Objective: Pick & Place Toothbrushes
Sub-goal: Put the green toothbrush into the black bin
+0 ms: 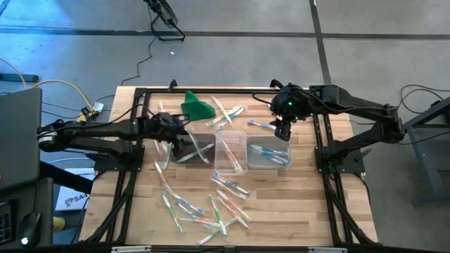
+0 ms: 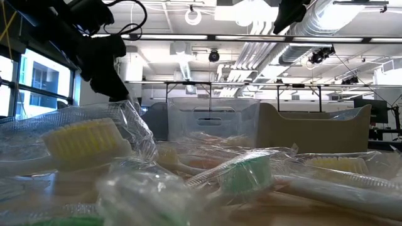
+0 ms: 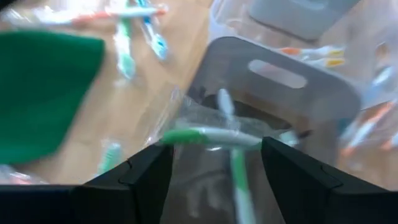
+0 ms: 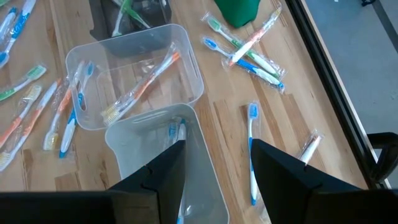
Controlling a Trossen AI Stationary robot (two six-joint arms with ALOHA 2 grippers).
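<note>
One broad wooden bench [image 1: 295,204] of pale planks, framed by dark rails, carried everything, with a grey floor around it and a bright ceiling of pipes and strip lights beyond. Three small clear plastic tubs [image 1: 231,151] stood in a row at its middle, thin-walled and rectangular; the left tub [image 3: 280,81] had a slot handle in its end wall. A soft green cloth lump [image 1: 197,107] lay behind them. Many toothbrushes [image 1: 211,207], slim whitish sticks with green, orange or blue parts in crinkled clear wrappers, lay scattered mostly on the near side of the bench, with a few beyond the tubs and some inside them. The left gripper [image 3: 214,168] hovered over the left tub with its fingers wide apart and holding nothing; a green-handled toothbrush [image 3: 211,135] lay crosswise just beyond the fingertips, inside that tub. The right gripper [image 4: 214,171] hung over the right tub [image 4: 143,140], fingers spread and empty, blue brushes [image 4: 176,130] below it.
</note>
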